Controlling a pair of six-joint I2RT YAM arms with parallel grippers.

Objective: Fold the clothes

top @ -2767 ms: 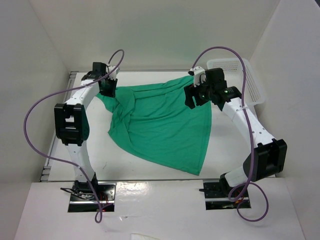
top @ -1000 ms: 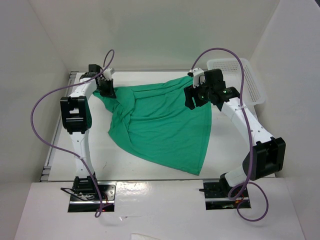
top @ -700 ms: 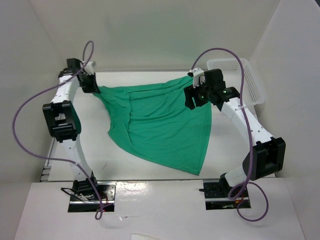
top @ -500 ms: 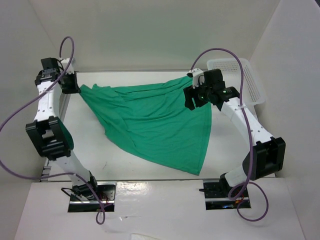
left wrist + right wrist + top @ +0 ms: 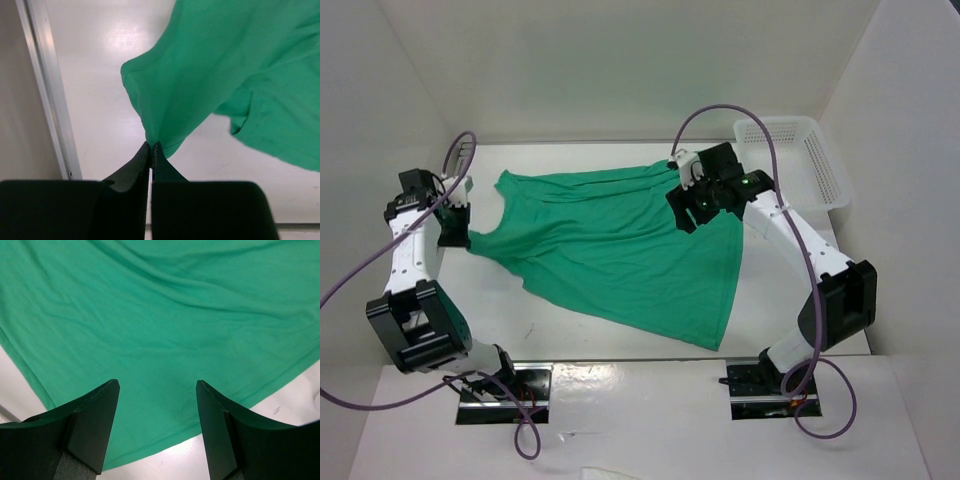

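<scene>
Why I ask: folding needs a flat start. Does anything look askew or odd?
The green T-shirt lies skewed on the table, creased in long folds near its far edge. Its left end is drawn to a point, pinched in the shut left gripper. The right gripper stands open over it. No damage shows.

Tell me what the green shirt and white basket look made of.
T-shirt: thin soft fabric, likely knit, matte; it drapes in folds and gathers to a point where the left end effector pinches it. Basket: apparently white moulded plastic, rigid open mesh walls.
</scene>
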